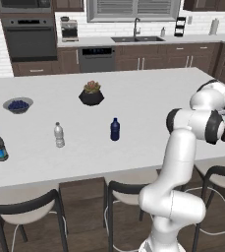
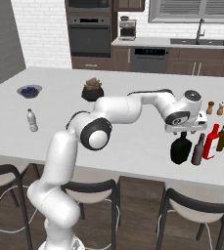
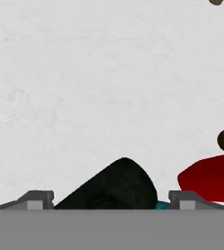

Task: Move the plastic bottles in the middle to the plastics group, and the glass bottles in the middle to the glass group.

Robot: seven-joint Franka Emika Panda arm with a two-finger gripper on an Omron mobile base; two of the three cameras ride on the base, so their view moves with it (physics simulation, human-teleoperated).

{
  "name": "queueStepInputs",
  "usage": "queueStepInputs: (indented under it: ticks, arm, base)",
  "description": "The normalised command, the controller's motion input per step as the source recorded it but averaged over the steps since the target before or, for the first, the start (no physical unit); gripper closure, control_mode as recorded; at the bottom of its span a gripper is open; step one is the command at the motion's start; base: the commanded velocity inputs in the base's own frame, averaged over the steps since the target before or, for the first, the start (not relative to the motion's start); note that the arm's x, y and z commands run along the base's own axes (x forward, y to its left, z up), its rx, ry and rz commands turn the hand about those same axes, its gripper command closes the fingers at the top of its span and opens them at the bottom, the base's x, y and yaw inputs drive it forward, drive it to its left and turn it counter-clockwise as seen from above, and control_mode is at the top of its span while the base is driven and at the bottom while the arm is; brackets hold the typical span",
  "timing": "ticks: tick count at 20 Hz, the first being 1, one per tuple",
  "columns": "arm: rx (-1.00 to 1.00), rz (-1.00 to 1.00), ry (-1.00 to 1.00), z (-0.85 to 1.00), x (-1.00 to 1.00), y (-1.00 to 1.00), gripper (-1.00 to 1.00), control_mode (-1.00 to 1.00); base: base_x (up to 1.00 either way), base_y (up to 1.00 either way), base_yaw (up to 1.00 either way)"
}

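Jaws standing spread on either side of the squat black bottle's [image 2: 181, 149] thin neck, not visibly pressing it; the gripper [image 2: 184, 130] is pointing straight down, the arm reaching out low and to the right over the counter [image 2: 133, 132]. The black bottle is standing upright at the near right edge, just left of a slim brown bottle [image 2: 198, 149] and the red bottle [image 2: 212, 142]. The navy-blue bottle [image 1: 115, 129] is standing mid-counter, well apart.

On the white bench [image 1: 148, 98] sit a bowl of blueberries [image 1: 18, 105], a potted plant [image 1: 91, 93], and two tiny shakers [image 2: 215, 108].
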Motion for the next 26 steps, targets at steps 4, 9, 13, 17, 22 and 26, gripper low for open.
queueStepInputs:
  ticks: [4,9,13,17,22,26]
  arm:
    - [0.00,0.00,0.00,0.00,-0.12,0.00,-1.00,-1.00]
    - [0.00,0.00,0.00,0.01,-0.20,0.01,-1.00,-1.00]
    - [0.00,0.00,0.00,0.14,-0.32,0.12,-1.00,-1.00]
    - [0.00,0.00,0.00,0.14,-0.31,0.21,-1.00,-1.00]
    - [0.00,0.01,0.00,0.22,-0.35,0.39,-1.00,-1.00]
    - [-0.02,0.03,0.00,0.19,-0.33,0.63,-1.00,-1.00]
  base:
    - [0.00,0.00,0.00]
    - [0.00,0.00,0.00]
    - [0.00,0.00,0.00]
    - [0.00,0.00,0.00]
    - [0.00,0.00,0.00]
    - [0.00,0.00,0.00]
